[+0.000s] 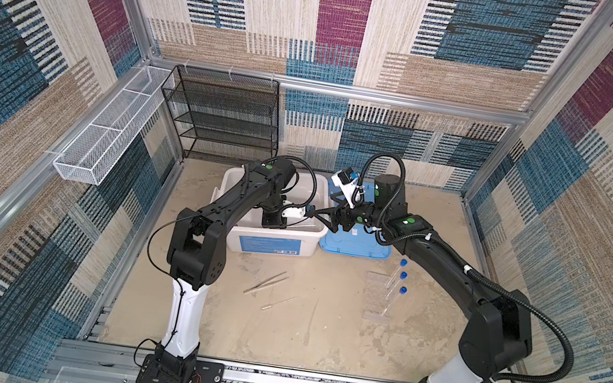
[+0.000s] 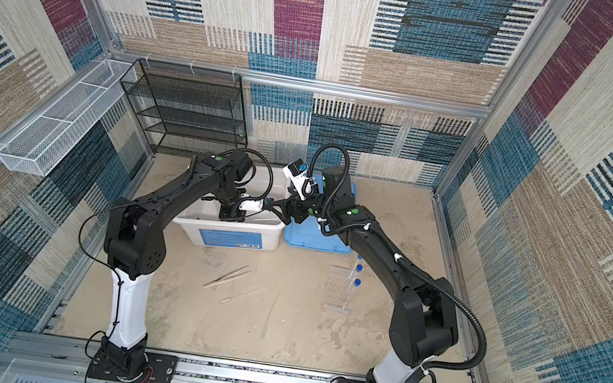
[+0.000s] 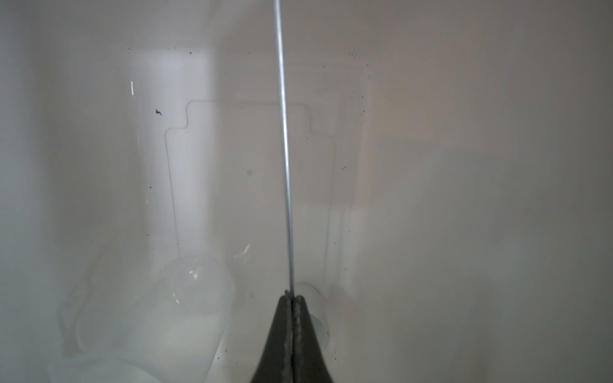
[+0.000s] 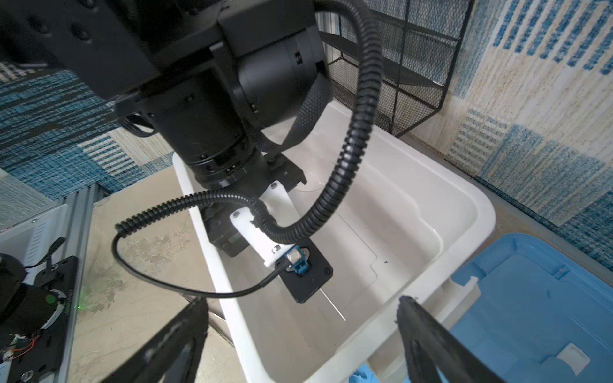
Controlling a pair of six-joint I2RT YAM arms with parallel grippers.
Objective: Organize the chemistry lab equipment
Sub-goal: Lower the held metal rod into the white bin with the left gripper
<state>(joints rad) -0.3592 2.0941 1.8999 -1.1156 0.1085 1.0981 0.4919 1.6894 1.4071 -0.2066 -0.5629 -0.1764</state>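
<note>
My left gripper [image 3: 292,298] is down inside the white bin [image 1: 272,237], shut on a thin metal rod [image 3: 285,165] that points along the bin floor. The rod's free end [image 4: 333,308] shows in the right wrist view. A clear beaker [image 3: 199,285] lies on its side in the bin, with a small clear cup [image 3: 315,311] beside it. My right gripper [image 1: 323,220] hangs open and empty over the bin's right rim. On the table, blue-capped test tubes [image 1: 403,277] lean in a clear rack [image 1: 377,297]. Tweezers [image 1: 266,282] and another rod [image 1: 279,303] lie in front of the bin.
The bin's blue lid [image 1: 354,247] lies flat to the right of the bin. A black mesh shelf [image 1: 225,115] stands at the back wall, and a white wire basket [image 1: 108,134] hangs on the left wall. A thin clear stick [image 1: 311,322] lies mid-table.
</note>
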